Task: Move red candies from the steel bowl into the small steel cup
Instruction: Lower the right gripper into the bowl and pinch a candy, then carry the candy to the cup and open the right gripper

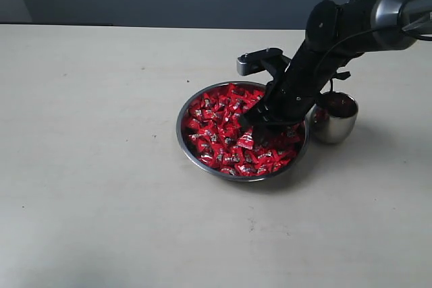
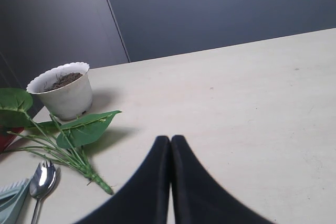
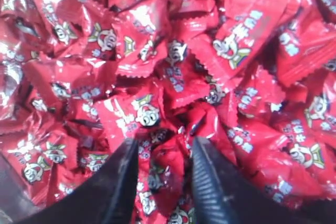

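Observation:
The steel bowl (image 1: 182, 128) sits mid-table, heaped with red candies (image 1: 214, 118). My right gripper (image 1: 248, 129) reaches down into the bowl's right half, tips in the pile. In the right wrist view the red candies (image 3: 157, 56) fill the frame, and the right gripper (image 3: 163, 148) has its fingers narrowly apart, closing on one crumpled red candy (image 3: 169, 174) between them. The small steel cup (image 1: 335, 125) stands just right of the bowl, behind the arm, something dark red inside. My left gripper (image 2: 170, 139) is shut on nothing above bare table, outside the exterior view.
In the left wrist view, a white pot of soil (image 2: 64, 90) stands with a leafy green sprig (image 2: 79, 132) in front of it, next to a steel spoon (image 2: 42, 179) and a pale green object (image 2: 13, 198). A dark wall backs the table.

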